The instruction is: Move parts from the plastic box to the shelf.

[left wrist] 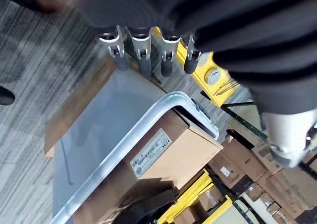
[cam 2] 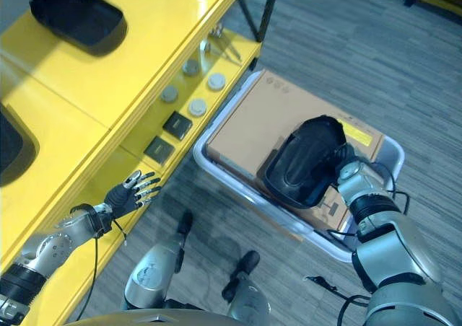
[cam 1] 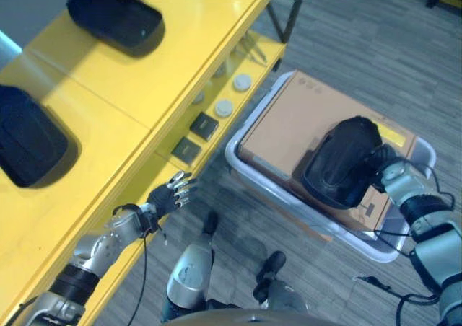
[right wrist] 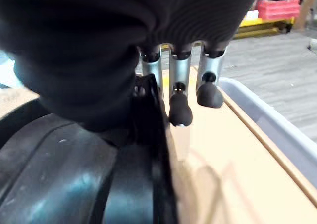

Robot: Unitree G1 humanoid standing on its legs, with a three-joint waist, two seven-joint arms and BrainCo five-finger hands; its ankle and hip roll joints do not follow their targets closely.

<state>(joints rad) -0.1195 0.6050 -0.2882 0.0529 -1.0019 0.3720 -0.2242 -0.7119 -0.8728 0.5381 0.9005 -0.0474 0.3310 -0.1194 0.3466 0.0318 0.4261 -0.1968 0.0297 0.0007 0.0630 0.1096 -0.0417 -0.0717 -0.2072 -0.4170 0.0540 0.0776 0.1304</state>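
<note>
The right hand (cam 1: 381, 161) curls its fingers (right wrist: 180, 105) over a black part's (cam 1: 345, 160) rim, above the cardboard (cam 1: 289, 128) in the plastic box (cam 1: 249, 171). The left hand (cam 1: 170, 194) hangs with fingers straight beside the yellow shelf (cam 1: 144, 81), over grey carpet (cam 1: 361, 45).

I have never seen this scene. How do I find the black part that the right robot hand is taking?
Find the pale plastic box on the grey floor beside the yellow shelf; a brown cardboard box lies in it. The black part rests on that cardboard, with the right robot hand at its edge. The two other black parts lie on the shelf top.
</note>
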